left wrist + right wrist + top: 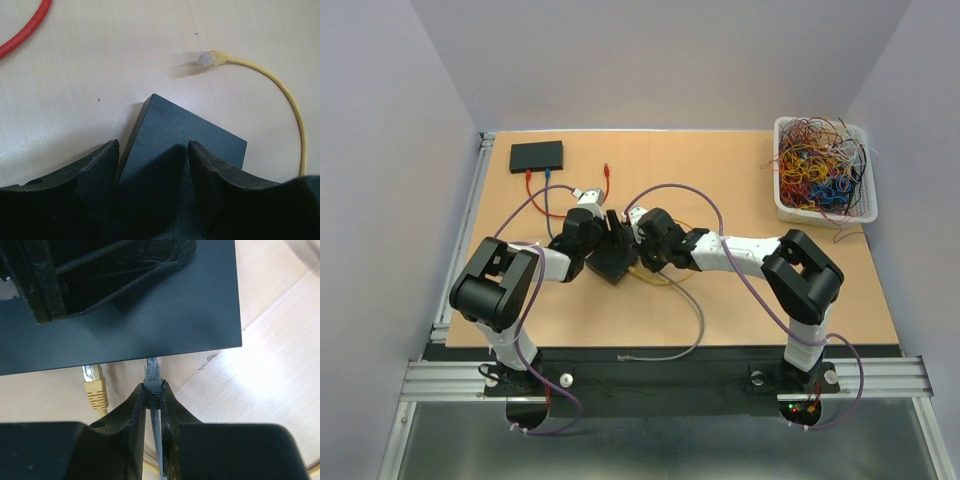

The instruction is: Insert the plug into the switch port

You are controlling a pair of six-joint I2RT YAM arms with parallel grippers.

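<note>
Right wrist view puts the trouble right in front of us: the right gripper [152,390] is pinched narrow on the grey plug [152,371], whose clear tip sits at the near edge of the black switch [150,315]. We cannot see a port from here, only the housing's flat face and edge. In our judgement, pushing on without the port lined up would butt the tip against the casing and twist the plug in the thin pinch. A yellow plug [94,387] lies just left of ours, close enough that drifting left could knock it or send us to the wrong opening.

The left gripper [152,145] stands wide, with one finger over the switch's top face and the other at its edge. A hard shove from the right could, we think, pivot or slide the box in that hold. The grey cable [695,320] trails towards the near edge and might drag on the plug.

The table [770,290] is pale wood, smooth and matt, with the switch at its middle. A second black box [536,155] sits at the far left with a red lead [528,185] and a blue lead [548,190], and a white basket [800,213] of tangled wires is at the far right. Plain grey walls close in on three sides.
</note>
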